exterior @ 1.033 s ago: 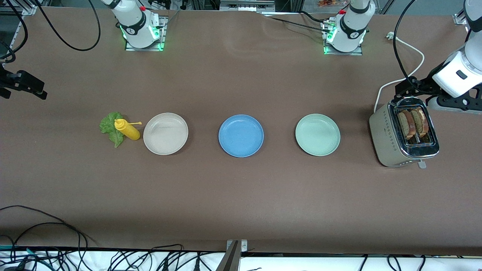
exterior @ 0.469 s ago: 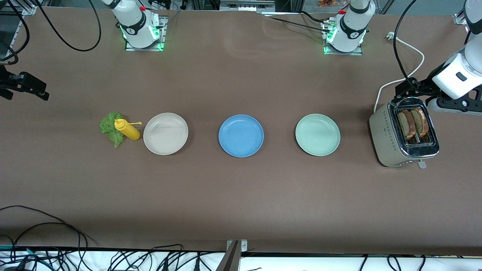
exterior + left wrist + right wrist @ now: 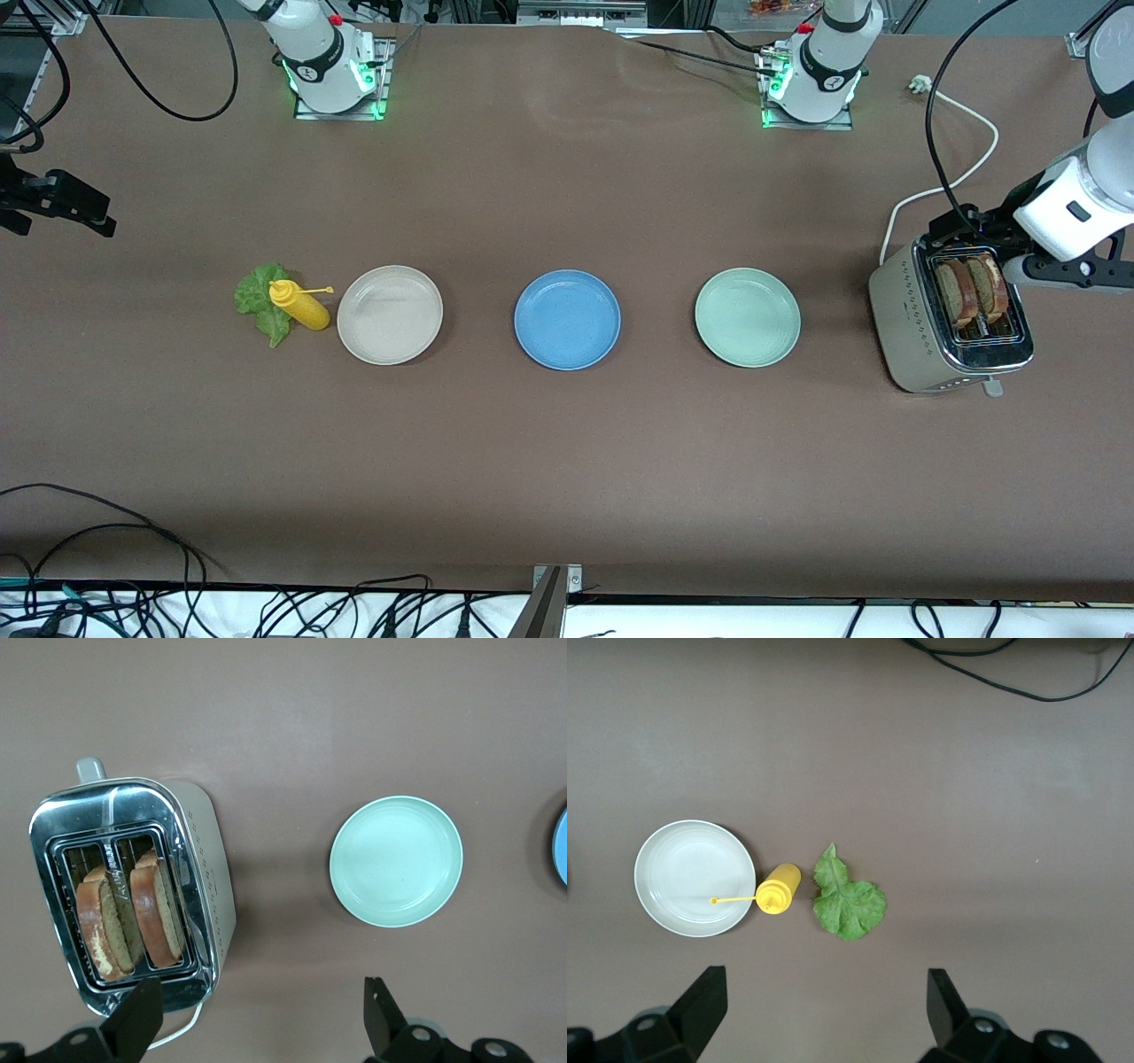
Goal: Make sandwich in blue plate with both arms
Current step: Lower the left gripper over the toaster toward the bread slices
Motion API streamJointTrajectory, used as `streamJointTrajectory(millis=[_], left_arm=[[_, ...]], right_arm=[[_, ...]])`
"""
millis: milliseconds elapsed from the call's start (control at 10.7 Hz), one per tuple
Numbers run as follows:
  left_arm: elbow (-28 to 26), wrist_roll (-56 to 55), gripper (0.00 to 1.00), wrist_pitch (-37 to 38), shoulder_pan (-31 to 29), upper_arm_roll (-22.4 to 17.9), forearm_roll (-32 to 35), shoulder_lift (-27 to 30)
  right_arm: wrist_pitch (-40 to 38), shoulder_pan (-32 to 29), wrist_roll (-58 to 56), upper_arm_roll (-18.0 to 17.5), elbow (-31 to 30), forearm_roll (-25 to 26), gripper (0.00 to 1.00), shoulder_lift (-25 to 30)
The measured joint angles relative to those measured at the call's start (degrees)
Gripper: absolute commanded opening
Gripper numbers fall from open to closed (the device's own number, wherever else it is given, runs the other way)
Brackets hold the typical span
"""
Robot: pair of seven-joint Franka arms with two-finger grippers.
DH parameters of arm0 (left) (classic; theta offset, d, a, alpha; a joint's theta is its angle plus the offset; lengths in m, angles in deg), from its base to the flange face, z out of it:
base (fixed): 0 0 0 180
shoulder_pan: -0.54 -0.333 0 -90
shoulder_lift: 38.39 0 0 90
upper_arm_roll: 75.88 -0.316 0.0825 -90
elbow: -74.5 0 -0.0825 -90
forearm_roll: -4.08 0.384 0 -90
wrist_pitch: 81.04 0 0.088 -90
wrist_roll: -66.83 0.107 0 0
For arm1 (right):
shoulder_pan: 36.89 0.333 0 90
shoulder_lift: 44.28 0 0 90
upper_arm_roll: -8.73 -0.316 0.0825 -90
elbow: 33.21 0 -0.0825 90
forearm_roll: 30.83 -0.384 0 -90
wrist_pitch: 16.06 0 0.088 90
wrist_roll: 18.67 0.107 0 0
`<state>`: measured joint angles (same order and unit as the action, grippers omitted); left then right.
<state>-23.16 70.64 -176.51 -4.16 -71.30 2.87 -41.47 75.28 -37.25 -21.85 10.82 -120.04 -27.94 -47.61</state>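
The blue plate (image 3: pixel 567 319) lies bare at the table's middle. Two brown toast slices (image 3: pixel 955 292) (image 3: pixel 989 287) stand upright in the slots of a silver toaster (image 3: pixel 912 328) at the left arm's end. My left gripper (image 3: pixel 961 230) hangs open over the toaster's edge, holding nothing; in its wrist view (image 3: pixel 263 1023) the slices (image 3: pixel 102 921) (image 3: pixel 159 912) show in the toaster (image 3: pixel 208 895). A green lettuce leaf (image 3: pixel 259 299) lies at the right arm's end. My right gripper (image 3: pixel 62 211) hovers open and empty over bare table near that end's edge, with the leaf (image 3: pixel 849 902) in its wrist view (image 3: pixel 824 1010).
A beige-white plate (image 3: pixel 390 315) and a pale green plate (image 3: pixel 747 317) flank the blue one. A yellow squeeze bottle (image 3: pixel 299 304) lies between the lettuce and the beige plate. The toaster's white cord (image 3: pixel 966 115) runs toward the left arm's base. Cables hang along the front edge.
The left arm has come slightly lower over the toaster. The right gripper has barely shifted. Both grippers stay open and nothing on the table has moved.
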Motion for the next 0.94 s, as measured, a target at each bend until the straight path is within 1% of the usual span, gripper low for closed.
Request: streamJointTrajectory(millis=[657,939], left_arm=[[0.0,0.0,1.0,-5.7,-1.2,-0.1,3.1,-7.6],[0.1,0.1,1.0,-7.0,-2.2,-0.1,4.2,-9.9]], right_arm=[[0.2,0.0,0.0,0.0,0.0,0.0,1.0,-0.1],[0.2,0.0,0.0,0.0,0.0,0.0,1.0,-0.1]])
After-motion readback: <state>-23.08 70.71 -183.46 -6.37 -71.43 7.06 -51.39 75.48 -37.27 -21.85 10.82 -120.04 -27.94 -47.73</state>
